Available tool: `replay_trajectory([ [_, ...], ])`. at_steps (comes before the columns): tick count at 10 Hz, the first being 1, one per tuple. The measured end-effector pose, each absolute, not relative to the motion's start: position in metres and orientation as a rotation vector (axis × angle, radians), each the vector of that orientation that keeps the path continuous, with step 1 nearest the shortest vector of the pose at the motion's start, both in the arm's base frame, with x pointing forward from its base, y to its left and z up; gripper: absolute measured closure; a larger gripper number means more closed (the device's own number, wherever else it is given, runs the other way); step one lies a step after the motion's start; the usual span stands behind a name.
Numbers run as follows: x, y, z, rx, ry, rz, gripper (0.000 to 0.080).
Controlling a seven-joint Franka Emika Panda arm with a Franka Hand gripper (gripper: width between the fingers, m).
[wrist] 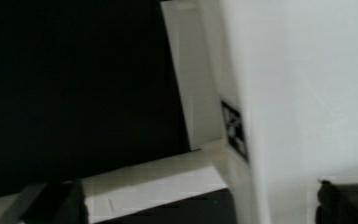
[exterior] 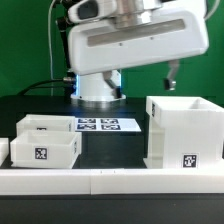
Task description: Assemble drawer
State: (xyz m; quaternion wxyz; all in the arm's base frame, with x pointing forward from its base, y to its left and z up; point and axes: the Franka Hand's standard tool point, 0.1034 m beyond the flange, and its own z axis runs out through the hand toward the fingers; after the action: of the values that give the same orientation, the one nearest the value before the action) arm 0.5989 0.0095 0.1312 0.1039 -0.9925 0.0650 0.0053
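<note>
Counted on the black table (exterior: 120, 150): one large hollow shell (exterior: 185, 130), three shallow trays, one marker board (exterior: 107, 125). Along the near edge, a low white rail (exterior: 110, 182) with a seam near its middle.

Shell upright at the exterior view's right, open top up, one square tag (exterior: 189, 160) low on its near face, base just behind the rail. Trays at the exterior view's left, one cut off by the picture's edge: front tray (exterior: 45, 150) with one tag facing the camera, rear tray (exterior: 45, 124) close behind it; touching or apart, cannot tell.

Between trays and shell, a broad strip of bare black surface, open back to the marker board, itself just before the arm's white base (exterior: 98, 88).

Above the shell and clear of its rim in the exterior view: one of the dark fingers (exterior: 172, 72). In the wrist view, the gripper (wrist: 194, 198) spread wide, pinching nothing; between and beneath its tips a white shell edge bearing a tag, bare table to one side.
</note>
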Motion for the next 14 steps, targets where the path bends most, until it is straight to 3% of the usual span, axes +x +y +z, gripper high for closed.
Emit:
replay_trajectory([
  [2,0.592,-0.028,0.125,-2.936,0.164,0.015,0.015],
  [7,0.591,-0.027,0.123,-2.935,0.18,0.023,0.015],
  [9,0.579,-0.033,0.111,-3.055,-0.035,0.081,0.015],
  [14,0.553,-0.069,0.071,-3.084,-0.003,0.052,0.015],
])
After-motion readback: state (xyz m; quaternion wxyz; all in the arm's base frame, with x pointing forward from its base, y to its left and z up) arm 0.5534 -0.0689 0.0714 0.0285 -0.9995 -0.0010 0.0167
